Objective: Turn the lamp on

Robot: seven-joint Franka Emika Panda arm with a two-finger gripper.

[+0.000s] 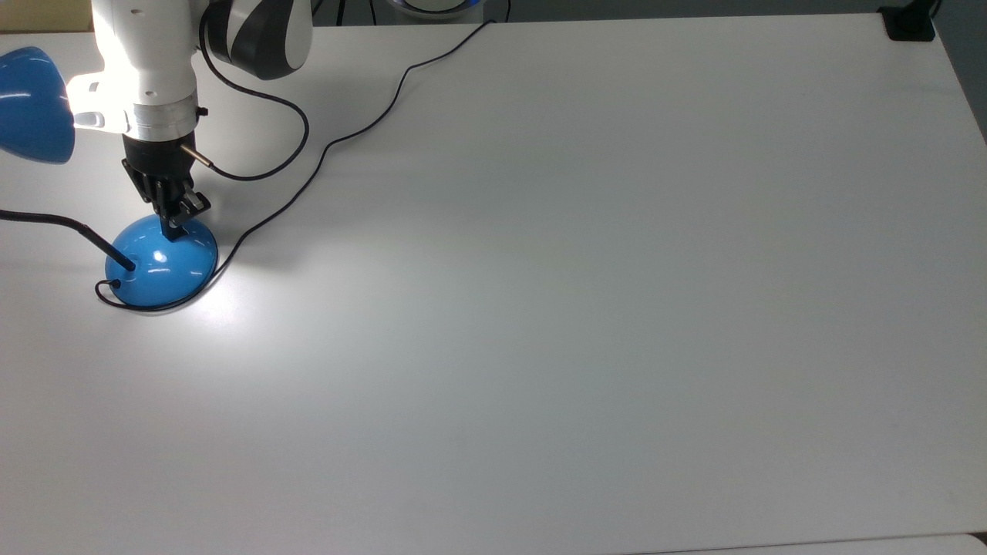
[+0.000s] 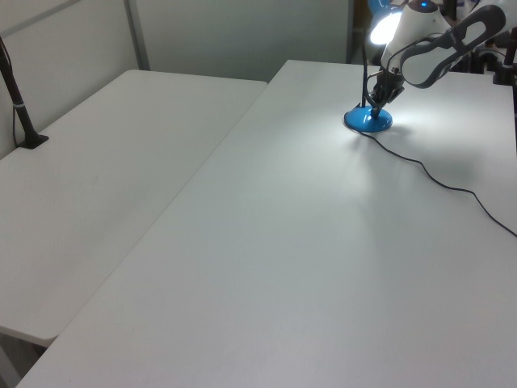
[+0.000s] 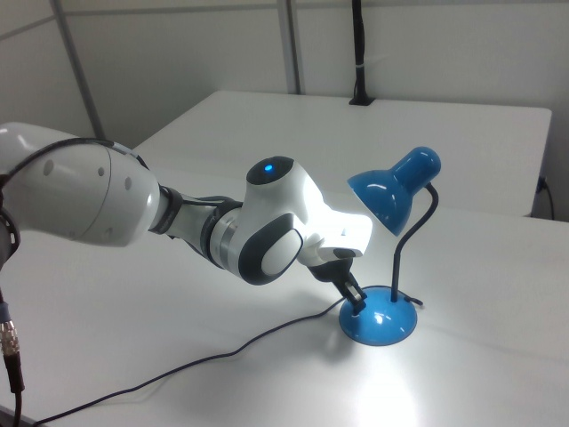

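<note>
Lamp [image 1: 162,262] lit, near top view's left edge of white table [image 1: 586,308], bright pool around blue base. Gripper [image 1: 176,226] tips pressed on base top, fingers together, gripping nothing. Black cord [image 1: 308,177] trailing away across table.

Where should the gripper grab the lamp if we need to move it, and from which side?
Judgement: take the thin black neck just above the lamp's base, coming in level from the right view's right, the side away from the arm. The glossy dome base looks too wide and sloped to pinch, the lit shade is wide, and the cord leaves toward the arm.
</note>
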